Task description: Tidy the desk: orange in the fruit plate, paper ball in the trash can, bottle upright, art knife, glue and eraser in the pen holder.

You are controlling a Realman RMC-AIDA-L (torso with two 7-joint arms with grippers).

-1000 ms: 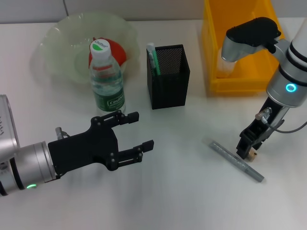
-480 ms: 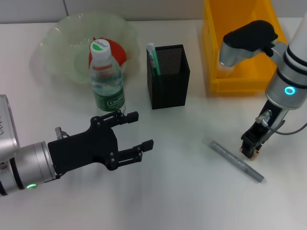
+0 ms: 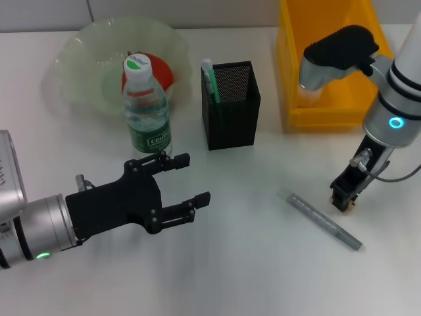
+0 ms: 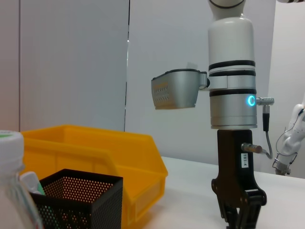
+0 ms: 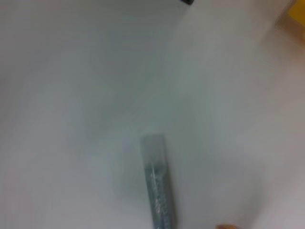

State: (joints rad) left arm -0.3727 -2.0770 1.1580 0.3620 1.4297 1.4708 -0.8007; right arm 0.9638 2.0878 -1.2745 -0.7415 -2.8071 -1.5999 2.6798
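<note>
Left gripper (image 3: 185,181) hovers open, unmoved, beside upright bottle (image 3: 147,108). Pen holder (image 3: 230,105) mid-desk. Art knife (image 3: 322,220) lies flat, ungrasped. Right gripper (image 3: 343,201) has barely moved, still off knife toward its far side; finger state unclear. Pickup seemingly still pending.

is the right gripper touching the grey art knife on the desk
Apart. In the head view the right gripper hangs just beyond the art knife, with bare white desk showing between them.

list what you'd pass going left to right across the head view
left gripper → water bottle → pen holder → grey art knife → right gripper, with the yellow bin behind them on the right side of the table.
</note>
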